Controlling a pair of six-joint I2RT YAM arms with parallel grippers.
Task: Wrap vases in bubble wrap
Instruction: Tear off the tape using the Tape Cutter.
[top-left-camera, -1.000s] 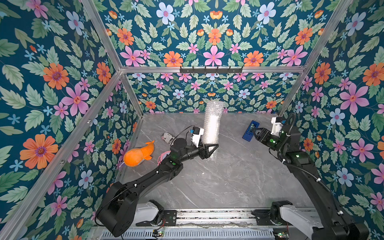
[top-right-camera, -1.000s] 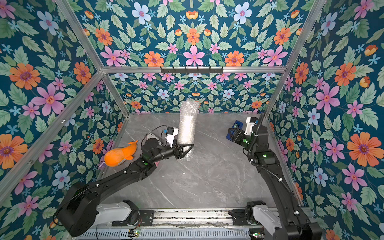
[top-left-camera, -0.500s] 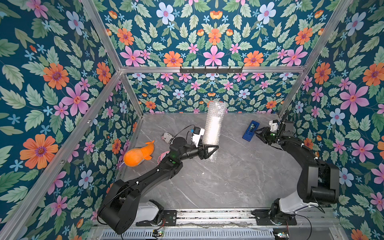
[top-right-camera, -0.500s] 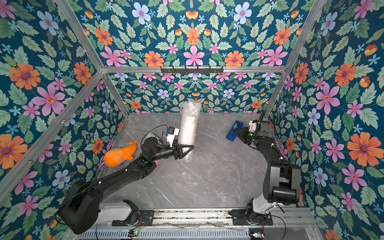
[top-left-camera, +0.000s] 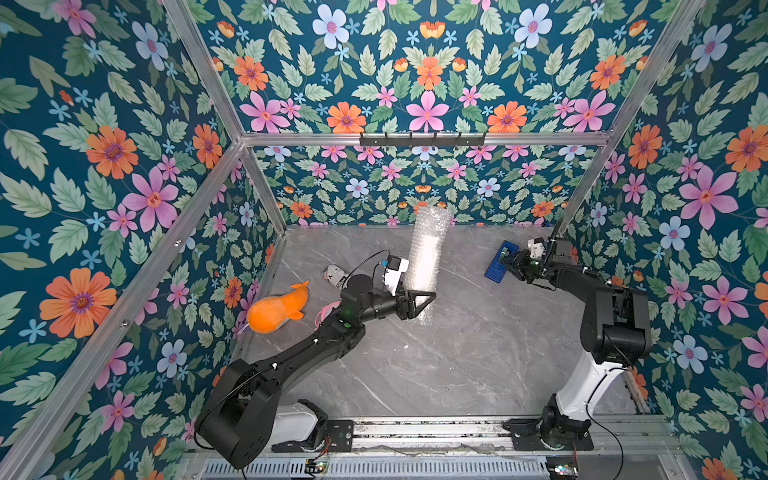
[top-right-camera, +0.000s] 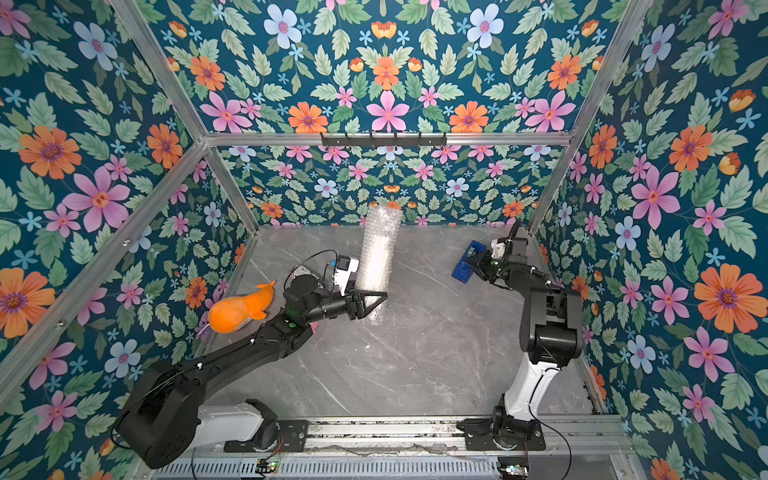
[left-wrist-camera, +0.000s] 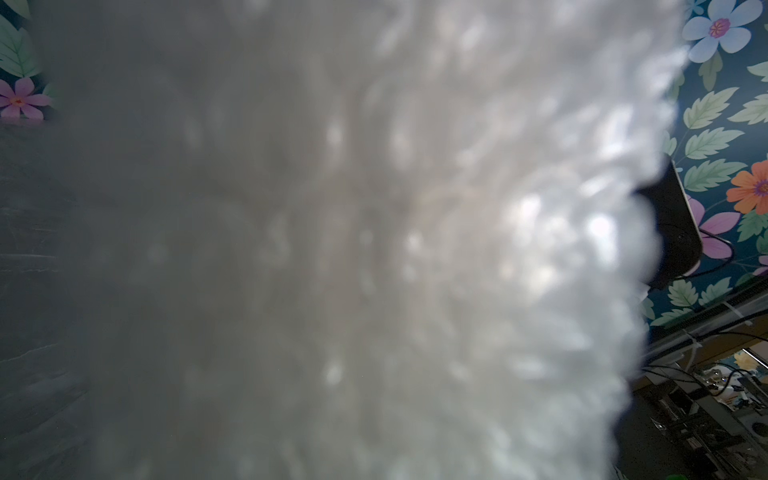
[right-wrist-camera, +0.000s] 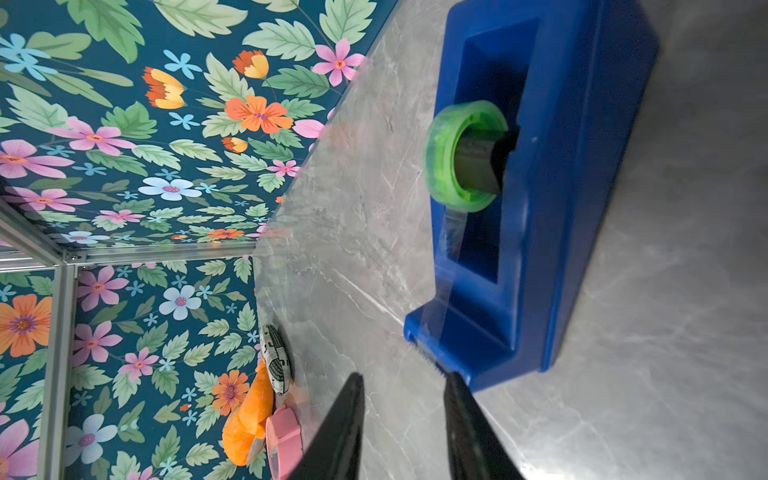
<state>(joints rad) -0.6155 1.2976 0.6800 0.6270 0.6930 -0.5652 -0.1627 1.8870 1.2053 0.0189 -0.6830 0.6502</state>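
**Left end effector clamps the rolled bubble wrap; right one sits at the tape dispenser**

In both top views the bubble wrap (top-left-camera: 428, 249) (top-right-camera: 378, 253) is rolled into a long tube that stands nearly upright near the middle back of the grey marble counter (top-left-camera: 457, 353), its top leaning slightly toward the back wall. The left end effector (top-left-camera: 417, 300) (top-right-camera: 368, 303) is closed tight on the tube's lower part. Whether the tube's bottom edge rests on the counter cannot be told. In the left wrist view the blurred wrap (left-wrist-camera: 374, 249) fills nearly the whole frame. The vase cannot be made out in any view.

The right end effector (top-left-camera: 509, 262) (right-wrist-camera: 405, 384) is at the cutter end of the blue tape dispenser (top-left-camera: 496, 266) (right-wrist-camera: 540, 208), near the right wall. Its jaws stand a narrow gap apart with bare counter showing between them, and one fingertip (right-wrist-camera: 455, 386) is just beside the dispenser's corner. A green tape roll (right-wrist-camera: 461, 158) sits in the dispenser.

By the left wall lie an orange plush toy (top-left-camera: 278, 309), a newspaper-print cylinder (top-left-camera: 334, 276) and a pink tape roll (right-wrist-camera: 284, 436).
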